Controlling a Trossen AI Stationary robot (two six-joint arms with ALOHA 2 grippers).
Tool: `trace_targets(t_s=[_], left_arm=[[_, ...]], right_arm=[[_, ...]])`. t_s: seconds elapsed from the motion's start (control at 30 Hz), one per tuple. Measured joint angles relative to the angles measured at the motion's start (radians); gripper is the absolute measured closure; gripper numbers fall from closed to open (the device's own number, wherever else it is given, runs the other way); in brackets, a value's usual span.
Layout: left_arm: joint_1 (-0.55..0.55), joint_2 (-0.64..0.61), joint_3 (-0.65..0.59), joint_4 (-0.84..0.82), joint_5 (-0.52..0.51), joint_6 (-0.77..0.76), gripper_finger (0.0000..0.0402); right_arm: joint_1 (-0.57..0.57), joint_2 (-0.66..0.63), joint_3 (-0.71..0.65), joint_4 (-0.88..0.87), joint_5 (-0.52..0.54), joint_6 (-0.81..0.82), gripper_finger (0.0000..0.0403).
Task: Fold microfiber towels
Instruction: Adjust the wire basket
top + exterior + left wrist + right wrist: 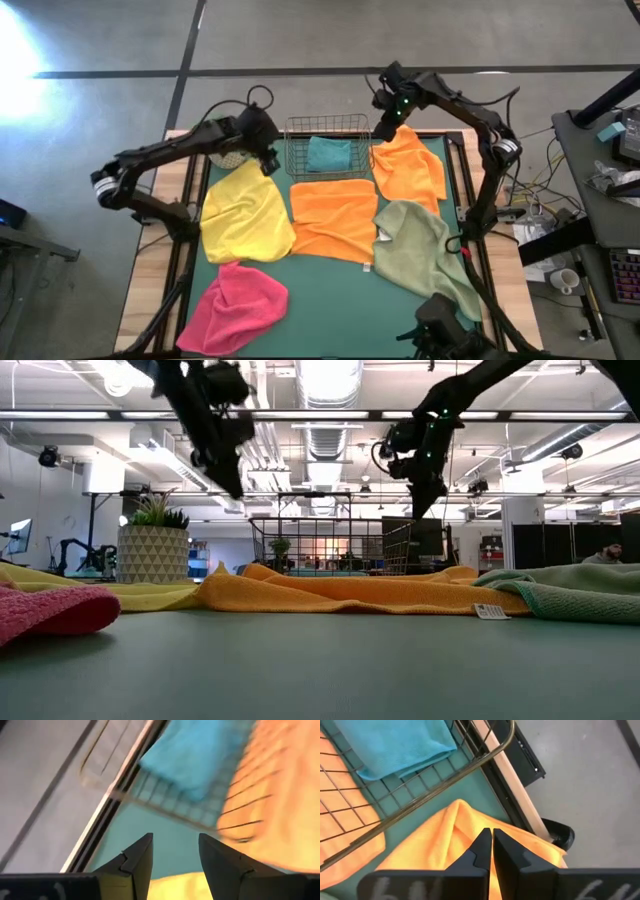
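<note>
Showing the table [330, 290] from above, the high view places six microfiber towels on or near the green mat. The teal towel [329, 153] lies folded inside the wire mesh basket [296, 137] at the far middle of the table. Directly in front of the basket lies the central orange towel [333, 218], spread roughly flat. The yellow towel [245, 213] lies rumpled on its left, the two edges touching. The pink towel [234, 297] lies bunched at the near left corner. The second orange towel [409, 165] lies to the right of the basket, and the sage green towel [420, 245] lies below it, reaching toward the near right edge.

The left gripper [175, 851] hangs above the table just left of the basket, over the far edge of the yellow towel; its fingers [139, 857] stand apart with nothing between them. The right gripper [492, 841] hangs above the far corner of the second orange towel, beside the basket's right wall; its fingers are pressed together, empty. In the low view both grippers are clear of the cloth. A potted plant [153, 540] stands at the far left of the table.
</note>
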Motion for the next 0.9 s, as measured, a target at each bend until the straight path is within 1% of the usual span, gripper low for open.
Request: trace_targets(t_s=[0.17,0.27,0.37,0.5,0.67,0.83,0.9], left_arm=[[-0.099,-0.028,0.0,0.0,0.011,-0.005,0.0259],[-0.14,-0.004,0.0,0.017,0.03,-0.007,0.0259],[-0.165,0.052,0.0,0.037,0.073,-0.007,0.0259],[-0.174,0.134,0.0,0.046,0.096,0.0,0.0259],[-0.174,0.211,0.001,0.054,0.16,0.004,0.0259],[-0.175,0.238,0.003,0.07,0.155,0.02,0.0259],[-0.175,0.237,0.003,0.087,0.138,0.02,0.0259]], right_arm=[[-0.004,-0.002,0.0,-0.001,0.0,-0.002,0.0394],[-0.003,-0.002,0.0,0.0,-0.001,-0.011,0.0394],[-0.003,-0.002,0.0,0.0,-0.001,-0.011,0.0394],[-0.003,-0.002,0.0,0.0,-0.001,-0.01,0.0394],[-0.003,-0.002,0.0,0.0,-0.001,-0.01,0.0394],[-0.003,-0.002,0.0,-0.002,-0.002,-0.01,0.0394],[-0.003,-0.002,0.0,-0.005,-0.002,-0.01,0.0394]])
